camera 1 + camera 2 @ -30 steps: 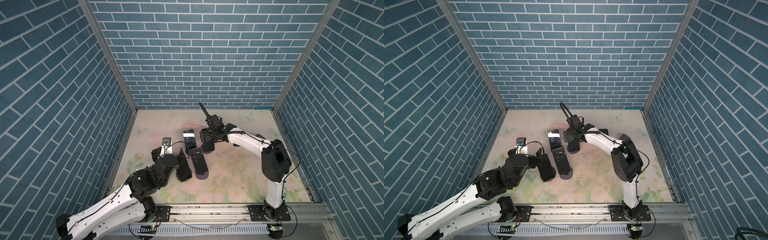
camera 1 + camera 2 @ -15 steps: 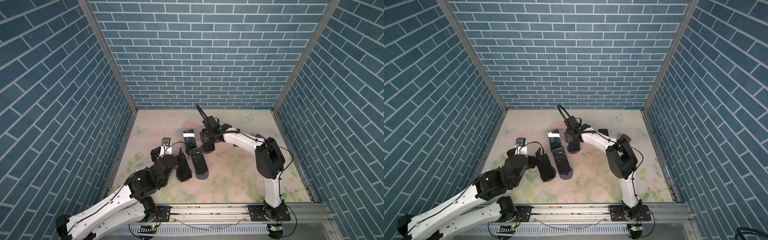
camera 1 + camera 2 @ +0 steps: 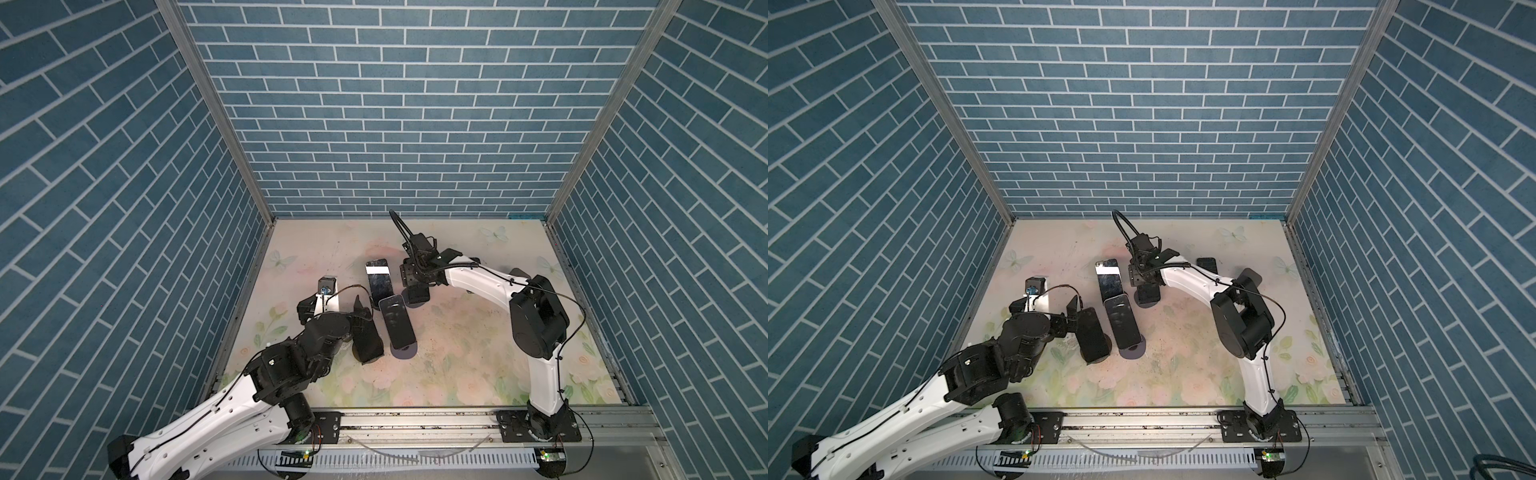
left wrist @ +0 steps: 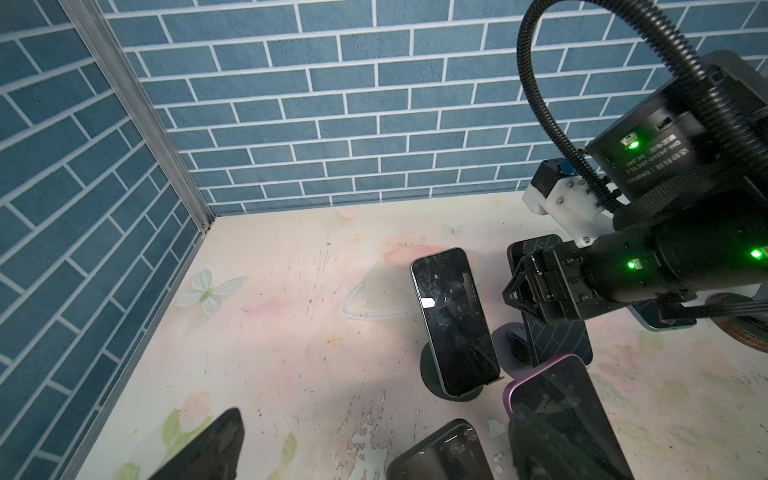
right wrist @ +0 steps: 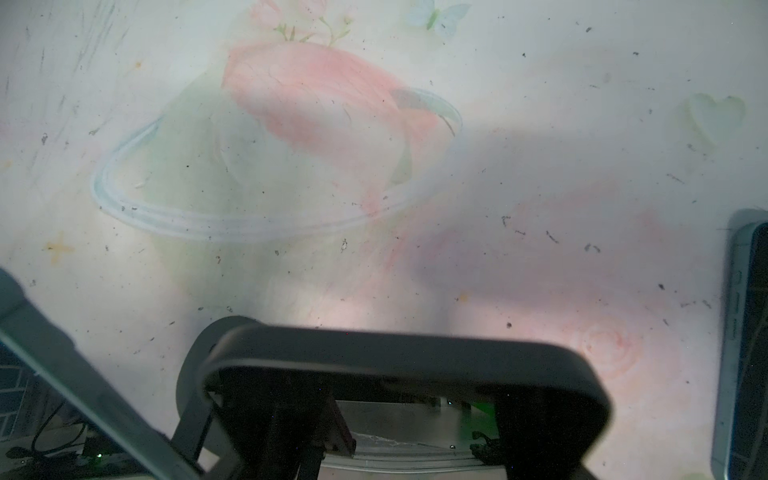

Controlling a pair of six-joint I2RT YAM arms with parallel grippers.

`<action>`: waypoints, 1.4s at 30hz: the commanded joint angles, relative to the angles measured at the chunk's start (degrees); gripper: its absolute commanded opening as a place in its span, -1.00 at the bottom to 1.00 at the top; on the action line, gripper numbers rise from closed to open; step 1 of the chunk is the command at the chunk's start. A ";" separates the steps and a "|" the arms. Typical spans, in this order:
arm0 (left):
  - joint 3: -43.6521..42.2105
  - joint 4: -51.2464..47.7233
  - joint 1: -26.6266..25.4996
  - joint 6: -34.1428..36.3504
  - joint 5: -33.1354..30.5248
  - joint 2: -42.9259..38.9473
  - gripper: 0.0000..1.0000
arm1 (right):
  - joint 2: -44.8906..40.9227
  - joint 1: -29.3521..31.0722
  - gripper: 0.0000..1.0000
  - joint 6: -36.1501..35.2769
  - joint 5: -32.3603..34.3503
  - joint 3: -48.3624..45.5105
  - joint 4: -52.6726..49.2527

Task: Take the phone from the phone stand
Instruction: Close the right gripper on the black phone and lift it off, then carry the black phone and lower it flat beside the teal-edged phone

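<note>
Several dark phones lean on round-based stands mid-table. My right gripper [image 3: 415, 279] [image 3: 1144, 279] has come down over the top of the rearmost right one, a phone with a glossy black screen [image 4: 552, 336] [image 3: 418, 294], on its stand [image 3: 413, 305]. In the right wrist view that phone's top edge [image 5: 395, 345] runs across between the jaws; I cannot make out whether they press on it. My left gripper [image 3: 362, 320] [image 4: 384, 457] is open and hangs beside the nearest left phone [image 3: 366, 338] [image 4: 440, 455] without touching it.
A glossy phone [image 3: 379, 282] [image 4: 451, 328] and a purple-edged phone [image 3: 397, 322] [image 4: 540, 390] stand between the two grippers, close together. Another phone [image 3: 1207, 264] lies behind the right arm. Blue brick walls close in three sides.
My right gripper has shifted slightly left over the phone and its jaws have narrowed. The left arm has stayed still, jaws wide.
</note>
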 commanded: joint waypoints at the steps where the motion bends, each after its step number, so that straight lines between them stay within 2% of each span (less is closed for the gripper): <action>1: -0.82 -1.25 -0.13 0.32 -1.41 -0.33 0.99 | -4.19 0.38 0.29 0.64 1.21 2.48 -0.02; 12: -0.64 0.05 -0.10 0.33 -1.28 1.39 0.99 | -10.59 -1.13 0.26 -0.24 0.94 0.84 -0.03; 28: -0.12 1.37 -0.03 0.38 -0.84 3.55 0.99 | -20.31 -11.44 0.26 0.11 2.02 -13.06 1.46; 35: 0.21 1.62 -0.04 0.47 -0.51 4.92 0.99 | -19.74 -13.81 0.26 0.10 1.44 -17.18 1.46; 42: 0.06 2.09 0.01 0.55 -0.40 5.35 0.99 | -15.05 -13.92 0.27 0.05 -1.33 -16.65 1.28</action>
